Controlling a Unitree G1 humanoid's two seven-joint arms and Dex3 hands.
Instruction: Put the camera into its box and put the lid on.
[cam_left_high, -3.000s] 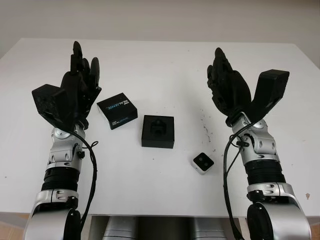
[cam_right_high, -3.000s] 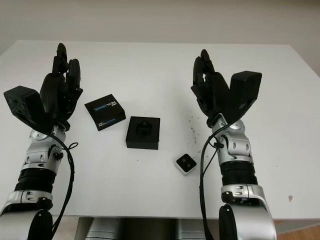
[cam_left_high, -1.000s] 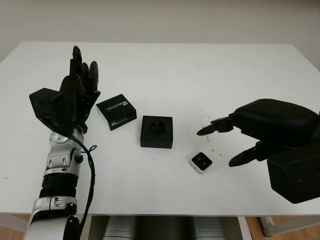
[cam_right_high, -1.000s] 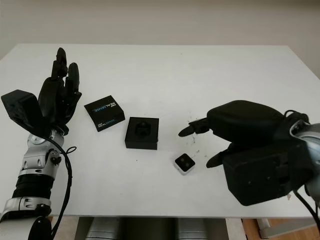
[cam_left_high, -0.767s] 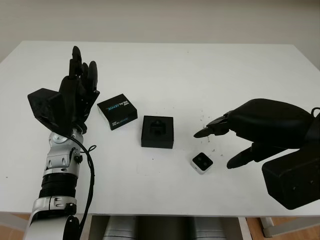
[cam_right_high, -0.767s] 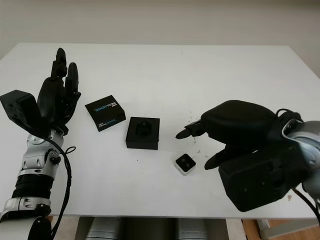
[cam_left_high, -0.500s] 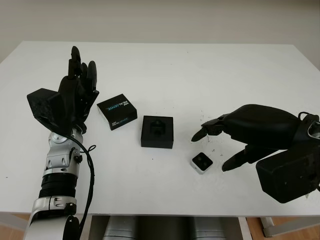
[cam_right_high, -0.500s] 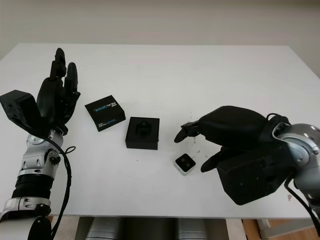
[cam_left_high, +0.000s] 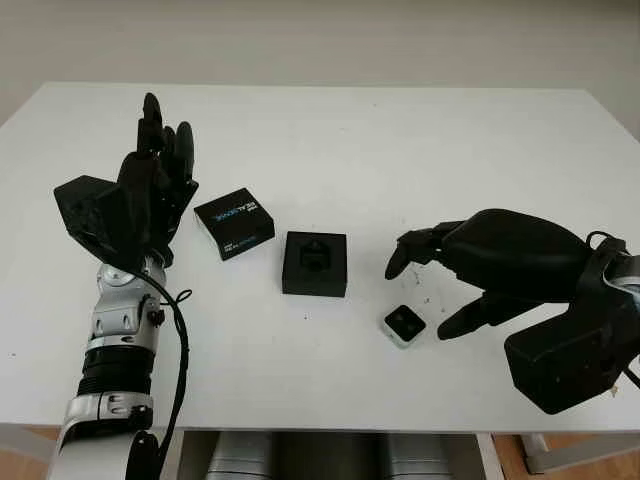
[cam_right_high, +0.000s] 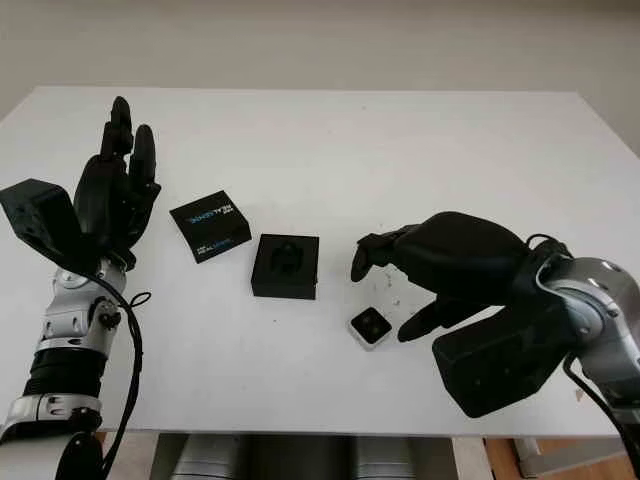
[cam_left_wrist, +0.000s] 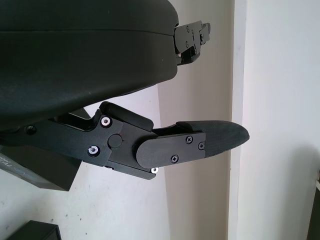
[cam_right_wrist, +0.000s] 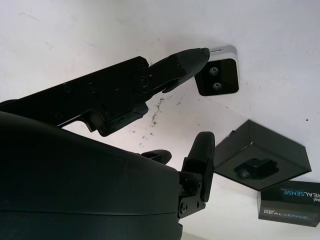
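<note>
Reaching for the small silver-edged square camera (cam_left_high: 403, 325), my right hand (cam_left_high: 470, 275) hangs open just above it, holding nothing; one fingertip (cam_right_wrist: 200, 53) sits just beside the camera's edge. From the fingers the camera lies toward 7 o'clock, nearly beneath them. It looks roughly square, so no long axis to favour. The open black foam-lined box (cam_left_high: 315, 263) waits at 10 o'clock from the camera, and its black printed lid (cam_left_high: 233, 222) lies beyond it. My left hand (cam_left_high: 150, 195) is raised and open, at 9 o'clock, well apart. Nothing blocks the path across the white table (cam_left_high: 330, 130).
</note>
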